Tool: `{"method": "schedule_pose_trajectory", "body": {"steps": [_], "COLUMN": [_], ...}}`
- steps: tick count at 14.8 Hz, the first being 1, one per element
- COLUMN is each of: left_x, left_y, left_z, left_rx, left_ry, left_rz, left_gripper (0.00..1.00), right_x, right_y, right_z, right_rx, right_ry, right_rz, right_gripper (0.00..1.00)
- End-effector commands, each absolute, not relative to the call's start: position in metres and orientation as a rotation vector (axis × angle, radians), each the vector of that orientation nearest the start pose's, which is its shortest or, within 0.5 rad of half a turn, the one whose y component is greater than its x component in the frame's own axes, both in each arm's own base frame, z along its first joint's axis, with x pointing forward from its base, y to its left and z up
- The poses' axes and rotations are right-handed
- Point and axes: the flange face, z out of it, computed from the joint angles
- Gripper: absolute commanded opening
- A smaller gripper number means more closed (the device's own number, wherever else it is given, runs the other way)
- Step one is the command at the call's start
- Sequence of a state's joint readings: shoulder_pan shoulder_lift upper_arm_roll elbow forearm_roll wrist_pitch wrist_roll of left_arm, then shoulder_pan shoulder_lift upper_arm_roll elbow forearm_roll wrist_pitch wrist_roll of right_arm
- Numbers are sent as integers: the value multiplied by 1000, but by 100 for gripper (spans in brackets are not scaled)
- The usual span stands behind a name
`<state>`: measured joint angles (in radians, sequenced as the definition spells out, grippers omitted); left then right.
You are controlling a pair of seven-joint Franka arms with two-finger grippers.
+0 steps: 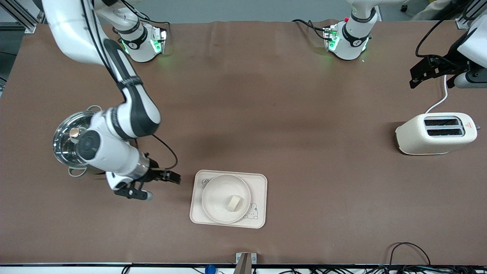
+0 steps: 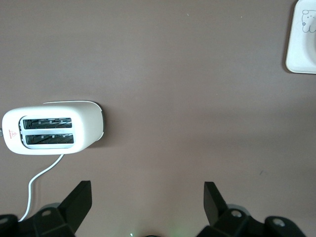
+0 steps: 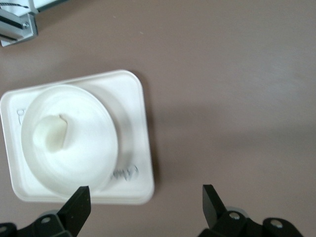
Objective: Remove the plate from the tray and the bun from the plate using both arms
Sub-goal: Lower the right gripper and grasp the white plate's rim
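Observation:
The round cream plate [image 1: 217, 194] lies on the rectangular cream tray [image 1: 259, 182] near the table's front edge. The small pale bun [image 1: 234, 202] rests on the plate. My right gripper [image 1: 161, 186] is open and empty, low over the table beside the tray, toward the right arm's end. Its wrist view shows the plate [image 3: 86, 153], the bun [image 3: 51, 133] and the tray [image 3: 134, 98] past the open gripper [image 3: 143, 207]. My left gripper [image 1: 416, 76] is open and empty, held high over the left arm's end of the table, and shows open in its wrist view [image 2: 148, 205].
A steel pot with a glass lid [image 1: 70, 137] stands under the right arm's forearm. A white two-slot toaster [image 1: 435, 133] with its cord stands at the left arm's end and shows in the left wrist view [image 2: 49, 131], where a tray corner [image 2: 302, 44] also shows.

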<state>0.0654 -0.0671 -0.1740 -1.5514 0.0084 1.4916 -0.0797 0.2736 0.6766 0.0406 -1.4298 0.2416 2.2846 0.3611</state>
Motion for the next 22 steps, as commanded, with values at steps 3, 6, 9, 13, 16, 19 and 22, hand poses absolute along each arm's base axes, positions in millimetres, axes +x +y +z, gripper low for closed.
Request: {"method": "schedule_pose_trajectory", "body": {"steps": [3, 6, 9, 13, 16, 19, 22], "left_x": [526, 527, 526, 527, 527, 527, 527], "left_y": [-57, -58, -58, -56, -56, -55, -54], "left_z": [664, 664, 665, 665, 665, 665, 665], "left_rx": [-3134, -3136, -3136, -3136, -3137, -3136, -3133], "left_ry": [53, 55, 55, 53, 53, 51, 48], "left_rz": [-21, -21, -26, -26, -26, -26, -26], "left_gripper": [100, 100, 100, 100, 100, 100, 100], "right_x": [720, 727, 728, 728, 728, 726, 728], "right_y": [299, 307, 308, 306, 306, 311, 308], "right_z": [253, 231, 212, 195, 194, 193, 200], "right_rx": [-2847, -2851, -2848, -2851, -2852, -2849, -2823], "right_ry": [244, 239, 237, 238, 232, 228, 248], "right_rz": [-230, -241, -269, -282, -283, -287, -312], "right_gripper": [99, 90, 73, 46, 34, 0, 0]}}
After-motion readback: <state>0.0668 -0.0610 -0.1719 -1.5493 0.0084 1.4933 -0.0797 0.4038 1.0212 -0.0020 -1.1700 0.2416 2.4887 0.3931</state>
